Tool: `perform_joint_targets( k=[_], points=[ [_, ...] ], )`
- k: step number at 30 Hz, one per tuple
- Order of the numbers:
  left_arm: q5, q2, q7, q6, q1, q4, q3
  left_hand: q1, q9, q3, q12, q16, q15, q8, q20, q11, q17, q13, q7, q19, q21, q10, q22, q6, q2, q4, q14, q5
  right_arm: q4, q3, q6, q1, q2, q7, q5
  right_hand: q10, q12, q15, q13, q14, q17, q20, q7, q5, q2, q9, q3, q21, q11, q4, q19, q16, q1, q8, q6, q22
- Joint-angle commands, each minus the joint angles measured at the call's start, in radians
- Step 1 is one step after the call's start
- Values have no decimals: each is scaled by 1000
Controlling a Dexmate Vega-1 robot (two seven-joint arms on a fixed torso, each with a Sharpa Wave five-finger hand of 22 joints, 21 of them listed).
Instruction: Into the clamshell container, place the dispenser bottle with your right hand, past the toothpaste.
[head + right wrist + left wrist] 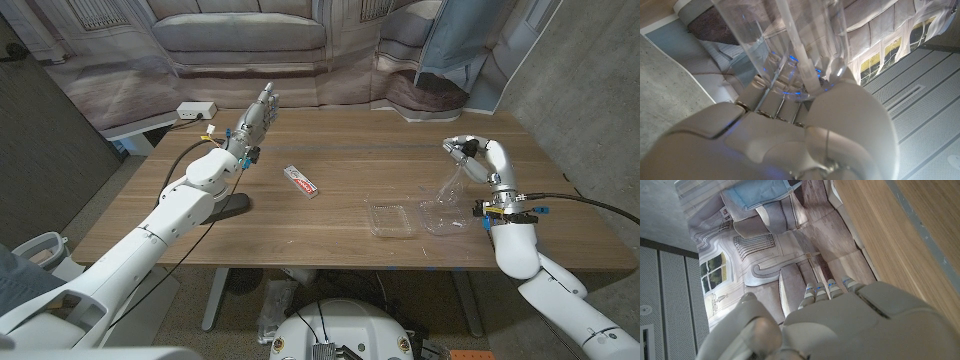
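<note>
Spanning the scene, wooden table (350, 240). Clamshell container (418, 217), clear, lying open, both halves unfilled. Dispenser bottle (451, 186), clear, tilted above it, right hand (484, 160) fingers wrapped around it. Toothpaste (301, 181) well apart. Left hand (254, 118) raised, fingers straight, together.

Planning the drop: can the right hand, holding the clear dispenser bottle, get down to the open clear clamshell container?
Probably yes: the right hand holds the clear dispenser bottle just above the clear plastic clamshell container, with nothing between them.
</note>
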Motion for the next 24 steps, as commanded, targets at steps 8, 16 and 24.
perform_joint_targets(
  k=[8,16,24],
  points=[
    [0,-3,-9,14,-13,9,14,2,5,-8,4,-3,0,0,-2,-3,3,-1,2,5,-1,2,4,2,8,2,-2,4,7,-16,-46,-7,-9,-64,-52,0,-7,-53,8,10,6,-116,-2,-4,19,4,-6,12,2,1,-7,-3,7,-4,1,4],
    [3,-6,-12,22,-23,9,21,2,5,-9,4,-3,0,-1,-2,-4,3,-1,2,6,-2,2,5,2,9,2,-2,4,12,-20,-53,-15,-15,-87,-57,-2,-9,-53,10,5,6,-116,-1,-4,21,5,-7,12,2,2,-13,-6,6,-6,-1,3],
    [5,-13,-17,26,-34,15,30,3,5,-10,4,-3,0,0,-2,-3,3,-1,2,6,-3,2,5,2,9,2,-2,4,33,-33,-56,-11,-13,-123,-74,-9,-13,-53,12,-2,7,-117,1,-5,24,6,-8,14,5,4,-18,-11,4,-9,-4,3]
  ],
)
